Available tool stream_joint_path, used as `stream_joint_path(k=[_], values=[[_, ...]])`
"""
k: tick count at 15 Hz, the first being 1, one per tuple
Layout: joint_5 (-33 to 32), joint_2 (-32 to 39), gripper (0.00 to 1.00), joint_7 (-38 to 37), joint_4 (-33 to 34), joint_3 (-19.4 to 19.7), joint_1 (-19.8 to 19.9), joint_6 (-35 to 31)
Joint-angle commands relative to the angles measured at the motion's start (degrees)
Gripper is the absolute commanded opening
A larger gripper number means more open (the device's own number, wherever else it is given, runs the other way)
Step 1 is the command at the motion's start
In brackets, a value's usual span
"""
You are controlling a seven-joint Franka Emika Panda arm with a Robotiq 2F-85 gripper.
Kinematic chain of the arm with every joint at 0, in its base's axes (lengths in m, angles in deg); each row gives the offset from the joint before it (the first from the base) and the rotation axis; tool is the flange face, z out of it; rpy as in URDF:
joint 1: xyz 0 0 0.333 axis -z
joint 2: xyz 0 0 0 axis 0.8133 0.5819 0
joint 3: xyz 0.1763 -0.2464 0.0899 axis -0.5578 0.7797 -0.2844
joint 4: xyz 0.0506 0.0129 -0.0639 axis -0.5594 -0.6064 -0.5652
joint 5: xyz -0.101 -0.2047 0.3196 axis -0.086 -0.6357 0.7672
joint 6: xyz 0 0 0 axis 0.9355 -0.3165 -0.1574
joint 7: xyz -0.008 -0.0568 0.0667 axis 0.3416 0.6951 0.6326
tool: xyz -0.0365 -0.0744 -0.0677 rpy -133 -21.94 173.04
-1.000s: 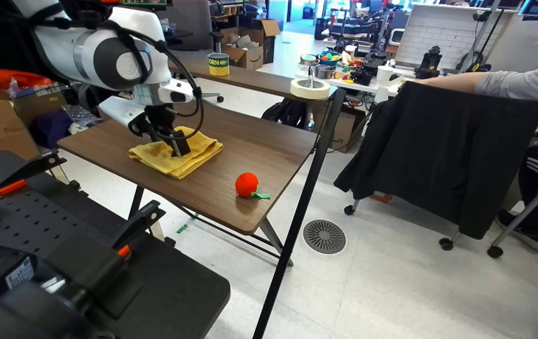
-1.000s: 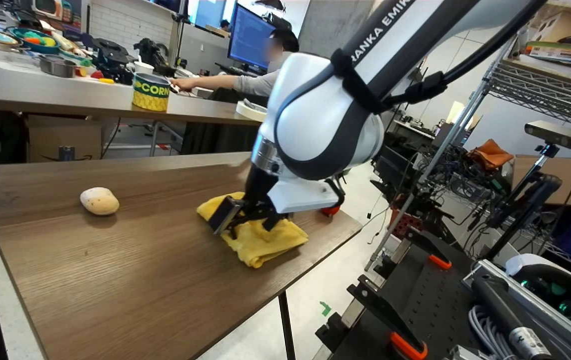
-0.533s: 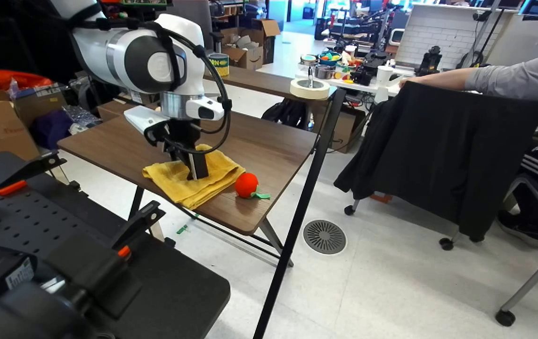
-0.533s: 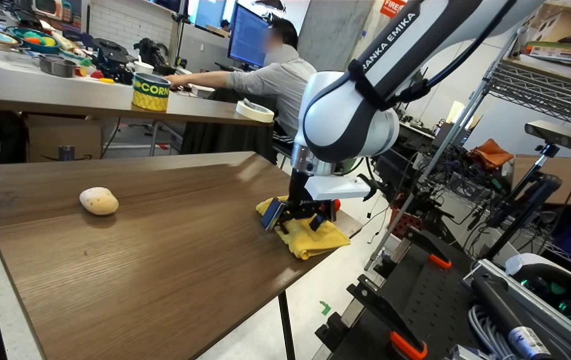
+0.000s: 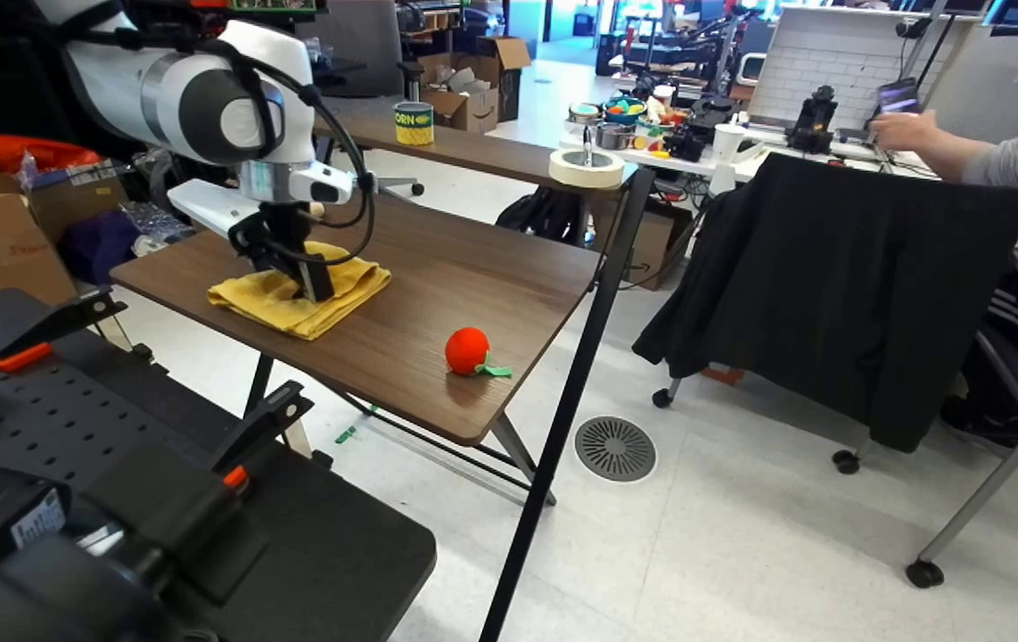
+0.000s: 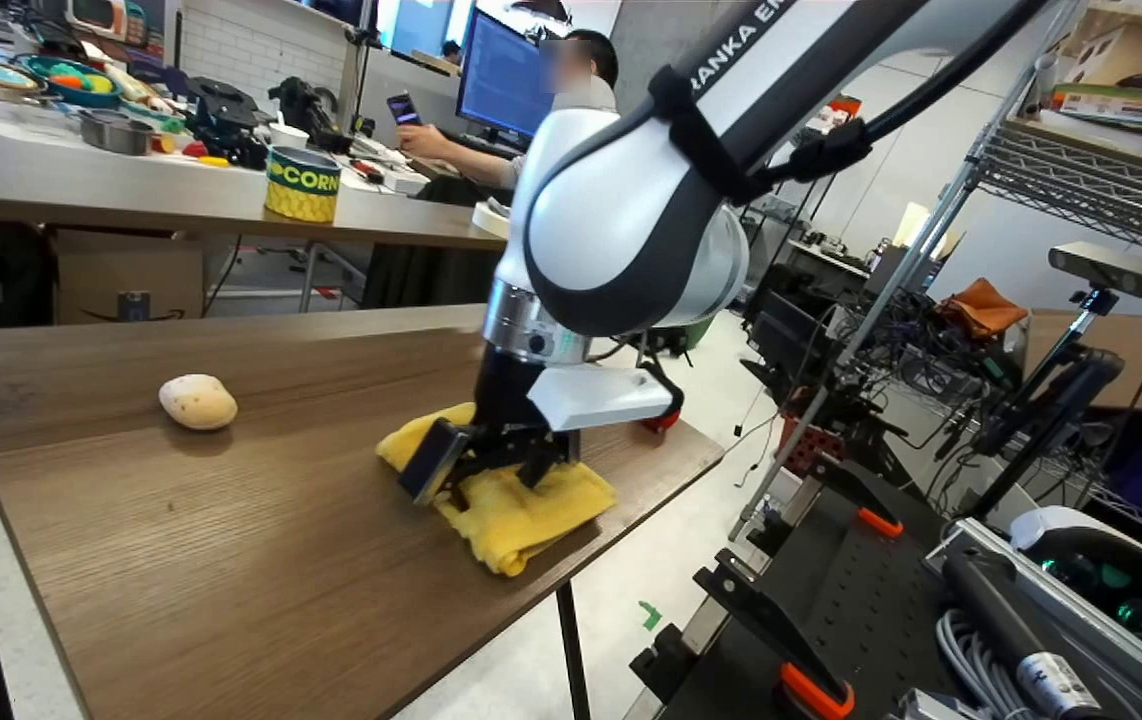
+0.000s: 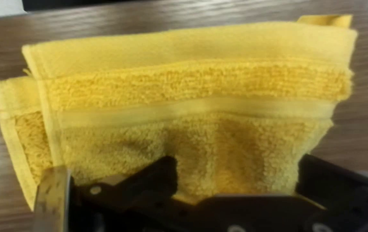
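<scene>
Directly below the gripper (image 6: 489,483) lies yellow cloth (image 7: 187,93).

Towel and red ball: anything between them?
Just bare tabletop between the towel and the red ball; it shows in an exterior view.

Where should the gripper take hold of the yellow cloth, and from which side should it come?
I would pinch the yellow cloth near its middle, coming from above. It lies folded and low on the table, so its edges probably offer little to a sideways grip. Under the open gripper it looks slightly bunched; a fold should pinch more easily than a flat layer.
</scene>
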Motion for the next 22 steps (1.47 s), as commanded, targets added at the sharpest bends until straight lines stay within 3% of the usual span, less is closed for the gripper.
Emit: stream_joint_path(k=[1, 6, 9, 15, 22], values=[[-1.5, 5.9, 1.00, 0.8, 2.4, -3.3, -5.1, -10.9], [-3.5, 7.1, 1.00, 4.5, 1.8, -8.1, -9.8, -18.3], [-3.0, 9.2, 1.00, 5.8, 6.1, -8.7, -9.2, -15.0], [-1.0, 5.9, 1.00, 0.3, 4.6, -2.4, -7.4, -9.2], [-0.6, 3.0, 1.00, -7.7, -0.4, 7.7, -4.0, -11.3]])
